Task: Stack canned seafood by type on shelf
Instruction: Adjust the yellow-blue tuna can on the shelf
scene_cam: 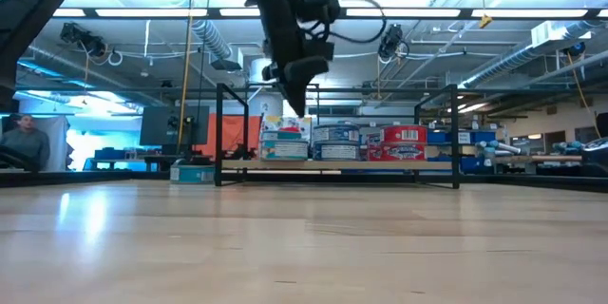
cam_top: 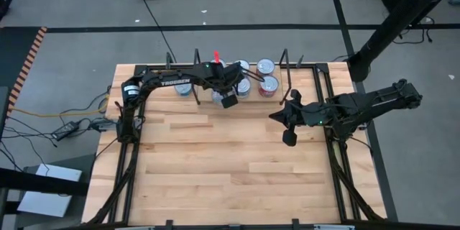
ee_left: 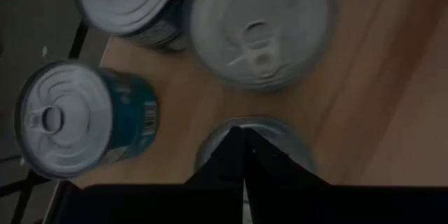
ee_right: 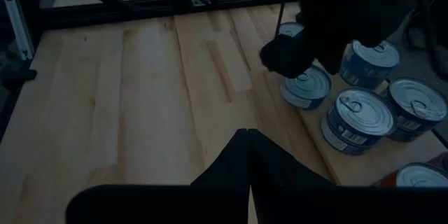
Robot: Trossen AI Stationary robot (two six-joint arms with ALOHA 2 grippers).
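Note:
Several canned seafood tins with silver lids stand on the shelf [scene_cam: 332, 164] at the table's far edge: teal and blue ones [scene_cam: 285, 142] [scene_cam: 334, 142] and red ones [scene_cam: 404, 141]. In the high view they show as a cluster [cam_top: 244, 86] between black wire uprights. My left gripper [cam_top: 227, 99] [scene_cam: 296, 95] hangs shut just above the tins, its shut fingers [ee_left: 241, 147] over one lid [ee_left: 276, 131], and I see no contact. My right gripper [cam_top: 289, 138] [ee_right: 248, 140] is shut over bare table to the right.
The black wire uprights [scene_cam: 220, 133] [scene_cam: 456, 133] and a rail frame the shelf. Black frame rails [cam_top: 338, 165] run along the table's left and right sides. The wooden table [cam_top: 230, 172] stretches from the shelf to the near edge. A person [scene_cam: 24, 142] sits in the room behind.

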